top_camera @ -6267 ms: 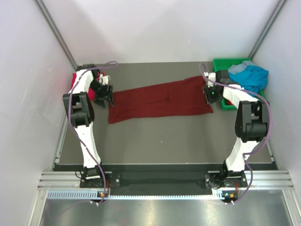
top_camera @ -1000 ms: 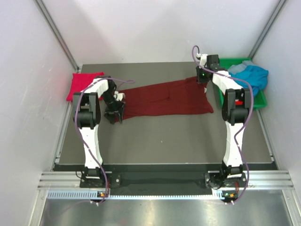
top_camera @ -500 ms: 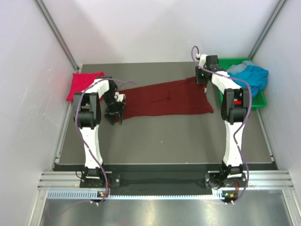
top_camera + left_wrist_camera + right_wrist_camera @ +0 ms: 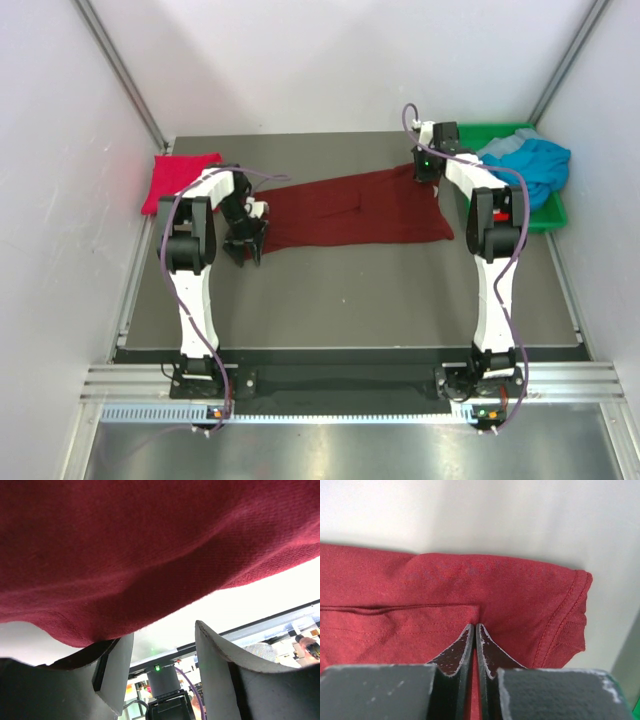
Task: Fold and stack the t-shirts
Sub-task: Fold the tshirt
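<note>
Maroon t-shirt (image 4: 350,210) unmoved, right hand (image 4: 474,626) clamped on its far corner, left hand (image 4: 164,632) open, both shifted

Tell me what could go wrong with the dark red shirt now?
The right end effector is shut on just a thin fold of the maroon shirt, so the cloth might slip out when lifted.
The left end effector is open, with cloth lying under it but not pinched; a pull from one side could bunch the shirt.
The right end effector also sits near the green bin and might bump it.
</note>
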{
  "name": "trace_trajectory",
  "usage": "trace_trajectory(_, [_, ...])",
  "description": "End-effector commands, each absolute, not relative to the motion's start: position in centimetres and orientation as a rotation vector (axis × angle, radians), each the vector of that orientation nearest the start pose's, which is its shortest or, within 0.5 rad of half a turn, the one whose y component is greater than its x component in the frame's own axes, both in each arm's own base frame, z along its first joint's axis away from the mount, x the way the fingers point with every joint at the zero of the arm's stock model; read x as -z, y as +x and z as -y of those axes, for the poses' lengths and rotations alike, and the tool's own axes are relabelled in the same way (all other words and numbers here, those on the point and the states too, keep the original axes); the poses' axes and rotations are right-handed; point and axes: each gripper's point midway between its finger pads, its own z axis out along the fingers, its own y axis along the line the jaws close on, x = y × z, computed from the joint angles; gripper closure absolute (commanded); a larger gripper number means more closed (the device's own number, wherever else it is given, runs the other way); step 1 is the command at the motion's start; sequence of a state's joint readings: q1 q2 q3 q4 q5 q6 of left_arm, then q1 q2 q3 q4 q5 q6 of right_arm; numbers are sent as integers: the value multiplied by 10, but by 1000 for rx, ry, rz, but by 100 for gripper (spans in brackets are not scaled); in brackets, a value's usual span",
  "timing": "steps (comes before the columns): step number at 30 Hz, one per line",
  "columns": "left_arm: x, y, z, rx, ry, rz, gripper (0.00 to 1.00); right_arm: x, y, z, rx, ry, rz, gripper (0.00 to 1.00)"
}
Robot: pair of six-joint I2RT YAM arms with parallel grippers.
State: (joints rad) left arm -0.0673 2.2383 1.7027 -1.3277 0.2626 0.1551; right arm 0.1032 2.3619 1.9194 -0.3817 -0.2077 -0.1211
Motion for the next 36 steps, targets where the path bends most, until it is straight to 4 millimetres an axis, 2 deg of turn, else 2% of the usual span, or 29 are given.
trace_trajectory(1, [-38,316,62,449,323,-3328,43,-79,601,-103,-253,-377,-2257,98])
trace_trajectory(4, [-38,316,62,451,323,-3324,43,-96,602,-98,-225,-369,-2230,100])
trace_trajectory(8, [-38,318,62,447,319,-3322,43,-116,606,-80,-182,-337,-2201,100])
trace_trajectory(13, [-38,319,63,448,314,-3317,43,-126,608,-69,-137,-325,-2181,100])
trace_trajectory(18, [-38,318,63,454,313,-3319,44,-134,609,-68,-124,-321,-2165,100])
trace_trajectory(25, [-38,320,64,458,313,-3316,44,-134,613,-56,-54,-306,-2163,100])
trace_trajectory(31, [-37,321,61,420,311,-3317,44,-123,612,-57,-51,-305,-2181,99])
trace_trajectory(34, [-38,322,60,409,313,-3311,44,-121,613,-57,-48,-299,-2185,92])
trace_trajectory(36, [-38,324,58,396,315,-3310,44,-119,613,-57,-46,-299,-2188,92])
